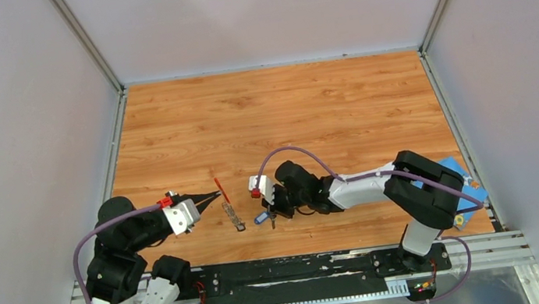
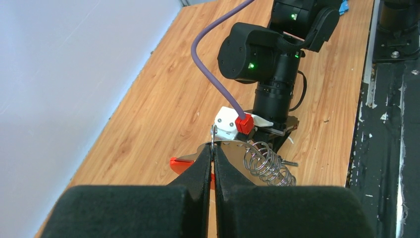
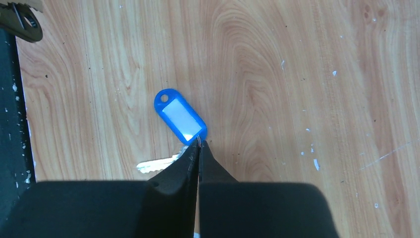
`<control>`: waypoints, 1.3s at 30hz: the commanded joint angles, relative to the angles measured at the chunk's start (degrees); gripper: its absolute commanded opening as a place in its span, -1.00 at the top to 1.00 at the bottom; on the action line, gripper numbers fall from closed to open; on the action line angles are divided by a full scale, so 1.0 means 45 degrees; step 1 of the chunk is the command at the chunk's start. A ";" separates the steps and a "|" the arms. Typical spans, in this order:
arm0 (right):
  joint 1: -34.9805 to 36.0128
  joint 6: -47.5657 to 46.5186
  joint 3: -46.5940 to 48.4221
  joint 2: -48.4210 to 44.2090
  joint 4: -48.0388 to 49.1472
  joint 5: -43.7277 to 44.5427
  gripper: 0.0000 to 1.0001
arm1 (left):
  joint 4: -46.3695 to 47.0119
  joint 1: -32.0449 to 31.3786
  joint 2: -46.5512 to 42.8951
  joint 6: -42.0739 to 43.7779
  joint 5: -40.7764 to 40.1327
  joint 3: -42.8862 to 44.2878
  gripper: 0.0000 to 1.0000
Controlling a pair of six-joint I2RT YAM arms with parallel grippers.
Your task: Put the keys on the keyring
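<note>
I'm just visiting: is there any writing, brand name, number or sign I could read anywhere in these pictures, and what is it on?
No text can be read.
Blue oval key tag with a white window: the window looks blank.
Black arm housings: only green lights, no lettering visible.
Blue object at the far right of the top view: too small to tell.

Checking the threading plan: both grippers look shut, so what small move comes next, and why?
Probably lift the right gripper slightly toward the left gripper: it is pinched shut at the blue-and-white oval-headed key lying on the wooden table, while the left is shut on the red-looped wire keyring.
</note>
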 commanded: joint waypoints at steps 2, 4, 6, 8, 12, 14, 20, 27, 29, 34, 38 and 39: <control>-0.0188 0.0441 -0.0350 -0.0547 0.0155 -0.0027 0.99 | 0.0205 0.0077 0.0058 0.0093 0.0151 0.0390 1.00; -0.0232 0.0518 -0.0274 -0.0768 0.0186 -0.0084 0.99 | 0.0190 0.0077 0.0050 0.0087 0.0118 0.0410 1.00; -0.0240 0.0593 -0.0292 -0.1025 0.0294 -0.0165 0.99 | 0.0196 0.0077 0.0048 0.0093 0.0093 0.0420 1.00; -0.0274 0.0653 -0.0368 -0.1326 0.0411 -0.0232 0.99 | 0.0199 0.0077 0.0059 0.0102 0.0111 0.0420 1.00; -0.0360 0.0898 -0.0522 -0.2135 0.0402 -0.0582 1.00 | 0.0194 0.0077 0.0090 0.0127 0.0115 0.0357 1.00; -0.0364 0.1035 -0.0446 -0.2670 -0.0039 -0.0962 0.99 | 0.0163 0.0077 0.0098 0.0136 0.0127 0.0225 1.00; -0.0344 0.2070 -0.0190 -0.4809 -0.1248 -0.1890 0.99 | 0.0068 0.0077 0.0301 -0.0454 -0.0274 -0.0369 1.00; 0.0137 0.3149 0.1350 -0.5596 -0.2916 -0.2018 0.99 | -0.0012 0.0077 0.0311 -0.0665 -0.0413 -0.0982 1.00; 0.0342 0.3275 0.1735 -0.5586 -0.3093 -0.1915 0.99 | -0.0019 0.0077 0.0272 -0.0604 -0.0359 -0.1104 1.00; 0.0833 0.4271 0.2395 -0.5379 -0.2786 -0.1425 0.99 | -0.0013 0.0077 0.0406 -0.0523 -0.0758 -0.1303 1.00; 0.1066 0.4752 0.3007 -0.5112 -0.2737 -0.0884 0.99 | 0.0197 0.0077 0.0559 -0.0750 -0.1267 -0.1372 1.00; 0.1104 0.4870 0.3142 -0.5054 -0.2683 -0.0773 0.99 | 0.0237 0.0077 0.0608 -0.0837 -0.1403 -0.1376 1.00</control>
